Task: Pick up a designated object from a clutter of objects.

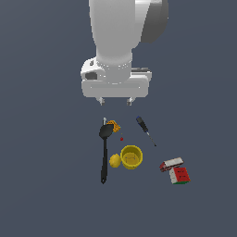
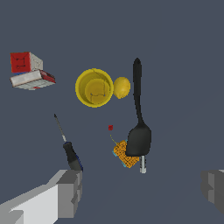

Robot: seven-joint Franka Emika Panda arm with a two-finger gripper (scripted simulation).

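1. Plain dark grey floor (image 1: 46,185).
2. Gripper (image 1: 115,101) hangs above the clutter, jaws wide, holding nothing.
3. Cup (image 1: 131,156) stands upright, touching the lemon (image 1: 115,160), beside the spatula (image 1: 104,148).

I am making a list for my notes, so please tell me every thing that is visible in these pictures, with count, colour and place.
cup: 1, yellow, round with a thick rim, upright, near the middle of the clutter
lemon: 1, yellow, beside the cup, between it and the spatula handle
spatula: 1, black, flat on the floor, its blade toward the arm
orange piece: 1, orange, partly under the spatula blade
red dot: 1, red, tiny, between the orange piece and the cup
screwdriver: 1, dark handle, thin shaft, lying apart from the cup
box: 1, red and white, next to the puzzle cube
puzzle cube: 1, mostly red and white faces, at the exterior view's right
floor: dark grey-blue
pincer: 1, white and grey, open, above the clutter, holding nothing
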